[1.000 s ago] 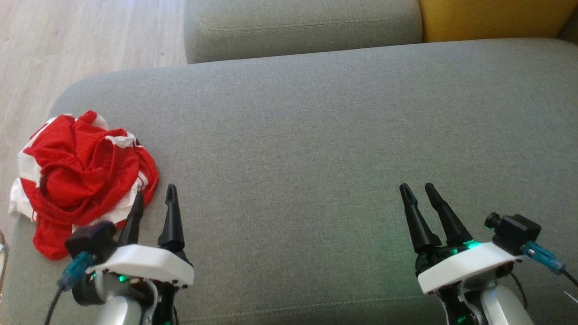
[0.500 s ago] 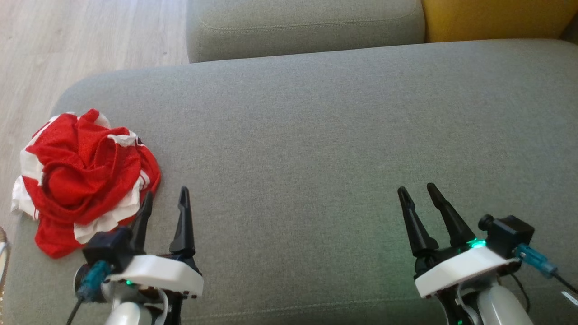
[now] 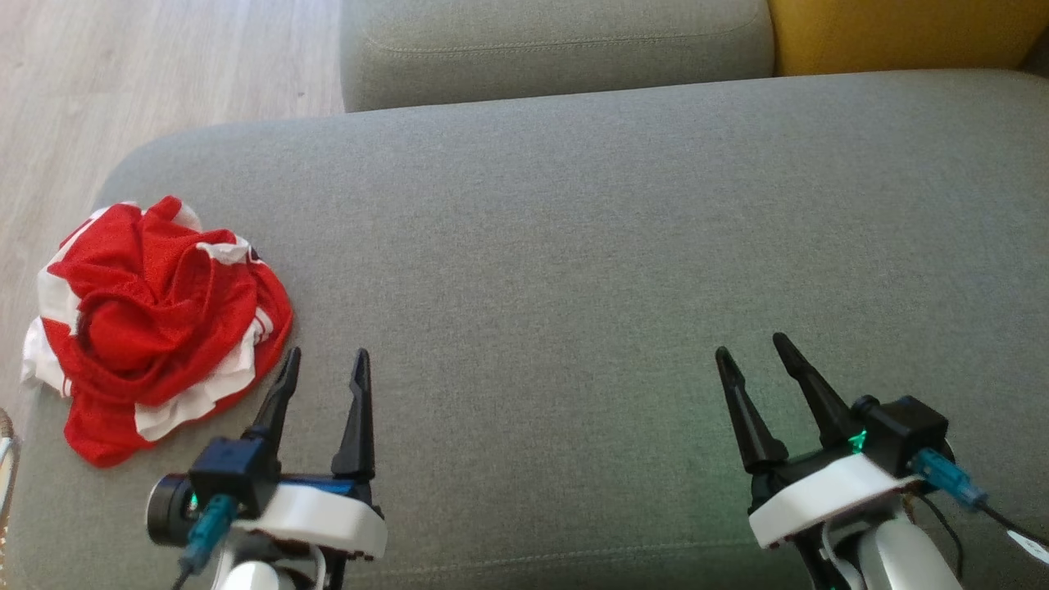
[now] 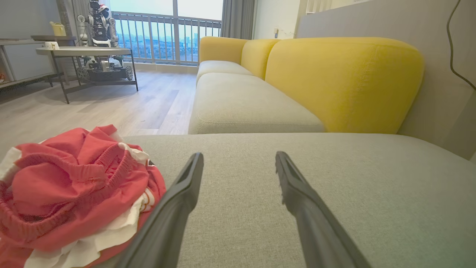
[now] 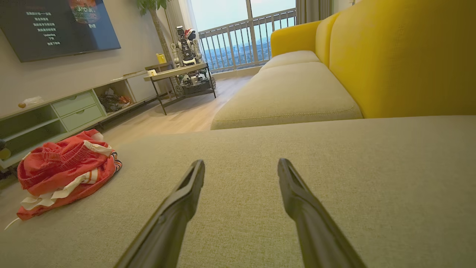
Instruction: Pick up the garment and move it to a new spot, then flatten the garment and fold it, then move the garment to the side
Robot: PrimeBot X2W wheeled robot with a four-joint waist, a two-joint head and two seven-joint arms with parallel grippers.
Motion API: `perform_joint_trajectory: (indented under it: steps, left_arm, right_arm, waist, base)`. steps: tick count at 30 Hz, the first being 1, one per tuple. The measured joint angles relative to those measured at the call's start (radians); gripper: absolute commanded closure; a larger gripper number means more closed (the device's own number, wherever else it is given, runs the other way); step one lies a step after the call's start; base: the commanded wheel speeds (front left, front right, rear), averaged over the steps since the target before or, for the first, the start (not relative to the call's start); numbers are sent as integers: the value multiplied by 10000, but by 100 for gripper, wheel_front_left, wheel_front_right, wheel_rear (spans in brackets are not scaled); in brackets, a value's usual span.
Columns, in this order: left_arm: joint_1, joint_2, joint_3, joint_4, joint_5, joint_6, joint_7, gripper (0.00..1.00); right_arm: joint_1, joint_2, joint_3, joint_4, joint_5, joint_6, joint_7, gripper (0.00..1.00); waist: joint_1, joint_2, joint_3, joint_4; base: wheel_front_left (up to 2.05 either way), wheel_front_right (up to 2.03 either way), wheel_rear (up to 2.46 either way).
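1. Daylight is admitted through the balcony window, which is slightly overexposed.
2. Lines far from that window are bowed by wide-angle distortion.
3. The head view is rendered soft and grainy.

Quick count, starting up close: one garment, red and white, a single heap. Two grippers, left gripper and right gripper. Two dark fingers apiece, so four all told. On to the sofa: three grey seat cushions in a row, near, middle, far. Three yellow back cushions as well. Out on the floor, one side table, and one other robot right by it. Over on the wall, one dark screen. Below that, one low cabinet, two drawers in its front. And one black cable down the wall behind the sofa
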Motion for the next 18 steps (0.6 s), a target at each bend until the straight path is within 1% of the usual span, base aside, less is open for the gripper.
perform_joint_trajectory:
  steps: [3,10,18]
  left_arm:
    - [45,-58,12,35,311,-247,-92,0]
    - [77,-249,236,96,1158,-422,-265,0]
    - [102,-447,600,263,1191,-690,-265,0]
  right_arm:
    - [-19,0,0,4,-316,0,-88,0]
    - [-117,-2,31,-2,-1103,0,-286,0]
    - [-196,-6,38,-12,-1164,0,-305,0]
  waist:
    - [0,0,2,1]
    - [0,0,50,11]
    - [0,0,92,30]
  base:
    - [0,0,0]
    - [0,0,0]
    - [0,0,0]
